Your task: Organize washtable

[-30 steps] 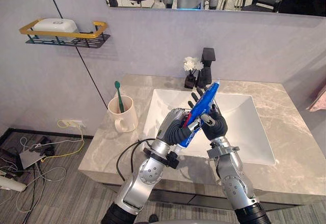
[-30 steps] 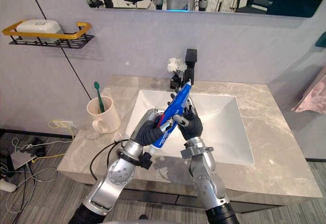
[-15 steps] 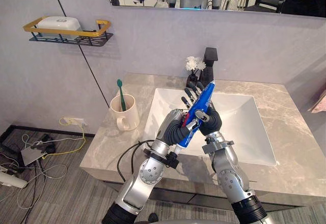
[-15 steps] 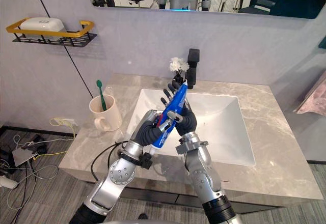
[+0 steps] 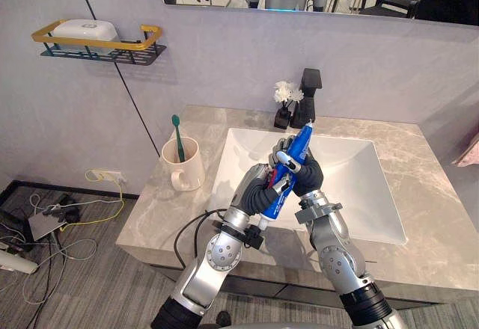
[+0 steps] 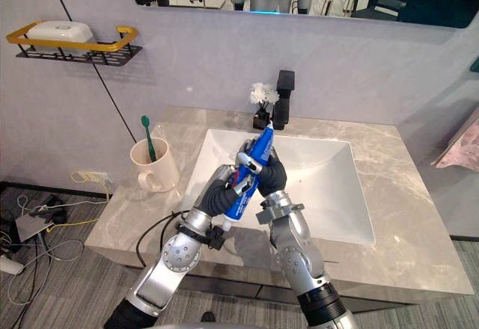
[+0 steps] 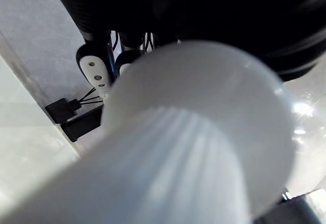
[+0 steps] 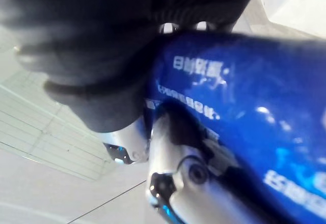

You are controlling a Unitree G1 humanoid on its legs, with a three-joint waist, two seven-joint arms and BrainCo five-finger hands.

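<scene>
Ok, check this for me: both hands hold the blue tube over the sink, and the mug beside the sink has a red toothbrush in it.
One thing is wrong: the toothbrush in the mug is green, not red, as the left eye view shows. The rest stands: the left hand and right hand hold the blue tube over the sink.

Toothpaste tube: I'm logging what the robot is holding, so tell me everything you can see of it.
The toothpaste tube is blue and glossy, apparently soft plastic, with small white print. A white ribbed cap closes its lower end. It is tilted, crimped end up and away from the robot, in the air above the sink. The left hand grips its lower part; the right hand curls round its middle.
</scene>
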